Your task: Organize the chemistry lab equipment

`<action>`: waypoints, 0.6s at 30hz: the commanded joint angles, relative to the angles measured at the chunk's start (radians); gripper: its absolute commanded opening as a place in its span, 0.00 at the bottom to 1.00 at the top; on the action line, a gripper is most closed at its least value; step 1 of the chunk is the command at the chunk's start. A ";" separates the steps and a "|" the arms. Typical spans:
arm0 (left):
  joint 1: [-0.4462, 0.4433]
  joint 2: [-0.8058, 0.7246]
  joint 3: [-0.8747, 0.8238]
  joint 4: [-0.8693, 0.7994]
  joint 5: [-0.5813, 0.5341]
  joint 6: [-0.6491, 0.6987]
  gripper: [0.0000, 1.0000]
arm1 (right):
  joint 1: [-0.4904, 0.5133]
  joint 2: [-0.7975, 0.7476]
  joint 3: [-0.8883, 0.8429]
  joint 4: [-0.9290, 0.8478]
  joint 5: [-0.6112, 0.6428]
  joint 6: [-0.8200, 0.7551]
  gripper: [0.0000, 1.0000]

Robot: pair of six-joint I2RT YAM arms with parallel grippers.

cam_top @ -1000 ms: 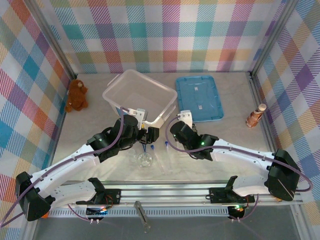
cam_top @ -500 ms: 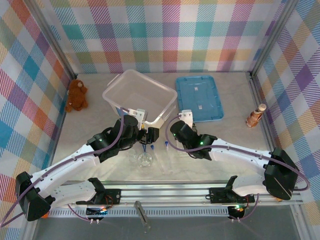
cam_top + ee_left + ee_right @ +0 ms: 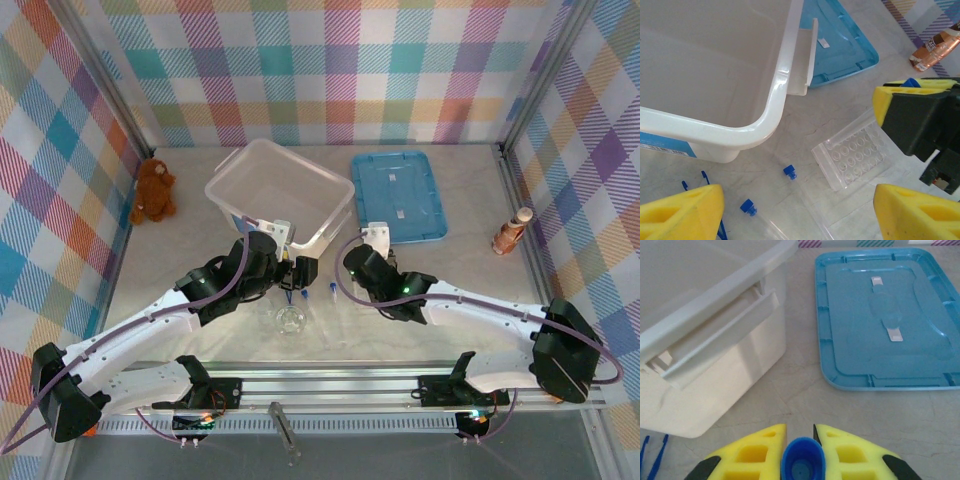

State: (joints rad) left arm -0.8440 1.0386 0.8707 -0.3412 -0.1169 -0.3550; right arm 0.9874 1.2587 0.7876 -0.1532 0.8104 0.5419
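glass of the held test tube (image 3: 801,460) was hidden between the yellow fingers (image 3: 752,455) of the right claw (image 3: 800,432); its blue cap alone stuck up between them, and the claw was closed on it. the tweezers (image 3: 651,460), thin and dark blue, were cut off at the lower left edge of the right wrist view. from above, the clear pieces were hard to make out against the pale bench (image 3: 460,250). the left claw (image 3: 797,200) stood wide open, gripping nothing, just beside the white bin (image 3: 715,130). two loose test tubes (image 3: 789,172) lay on the bench between its fingers (image 3: 680,212), blue caps toward the bin, clear bodies running off the bottom edge. the tube rack (image 3: 852,157), clear with rows of round wells, lay on the bench just beyond them, close by the right claw. round glassware (image 3: 290,320) sat near the left claw, toward the arm bases.
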 commanded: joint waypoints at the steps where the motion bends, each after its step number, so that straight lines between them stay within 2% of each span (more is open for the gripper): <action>1: -0.010 0.000 -0.017 0.017 0.006 -0.021 0.78 | -0.005 -0.024 -0.033 -0.077 0.003 0.017 0.15; 13: -0.009 0.033 -0.008 0.039 0.024 -0.023 0.78 | 0.000 0.016 -0.072 -0.022 0.004 0.035 0.16; 18: -0.009 0.038 0.008 0.034 0.025 -0.020 0.78 | 0.008 -0.015 -0.107 -0.010 0.029 0.067 0.28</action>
State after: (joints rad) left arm -0.8440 1.0782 0.8665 -0.3370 -0.0990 -0.3714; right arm 0.9890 1.2602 0.7097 -0.1696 0.8188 0.5732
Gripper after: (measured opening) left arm 0.783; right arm 0.262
